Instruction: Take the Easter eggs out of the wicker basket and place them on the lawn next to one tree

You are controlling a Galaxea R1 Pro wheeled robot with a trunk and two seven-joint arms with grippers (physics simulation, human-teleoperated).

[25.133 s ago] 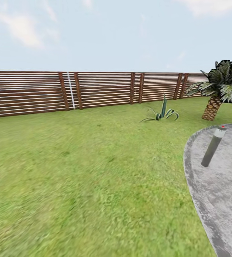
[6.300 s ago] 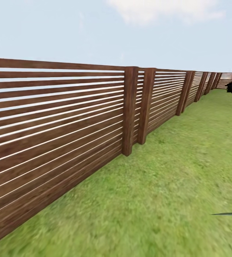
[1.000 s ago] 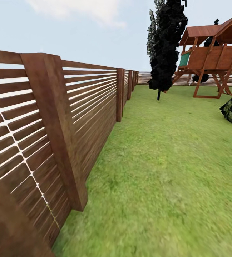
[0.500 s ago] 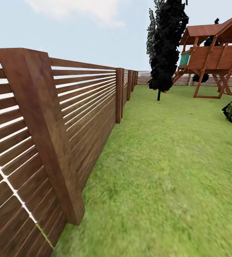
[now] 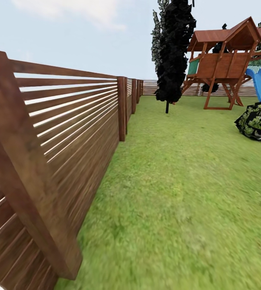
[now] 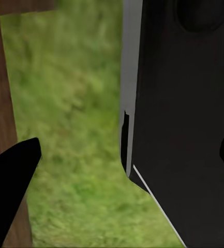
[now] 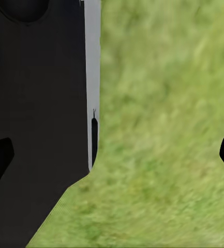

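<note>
both grippers hang over the lawn (image 5: 186, 193), left gripper (image 6: 124, 160) and right gripper (image 7: 114, 155) with fingertips spread wide at the frame edges, holding nothing. a slatted wooden fence (image 5: 54, 141) fills the left of the head view. upper centre stands a black tree (image 5: 171, 52); upper right a wooden playhouse (image 5: 227, 60).

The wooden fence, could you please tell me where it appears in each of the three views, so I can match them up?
Head view: the wooden fence runs along the left side, from the near foreground back toward the dark tree.
Left wrist view: a brown strip of it stands along one edge, beside the grass.
Right wrist view: not in it; grass beside the robot's dark body.
Shared landmark: the lawn, at the fence's foot in the first two.
</note>
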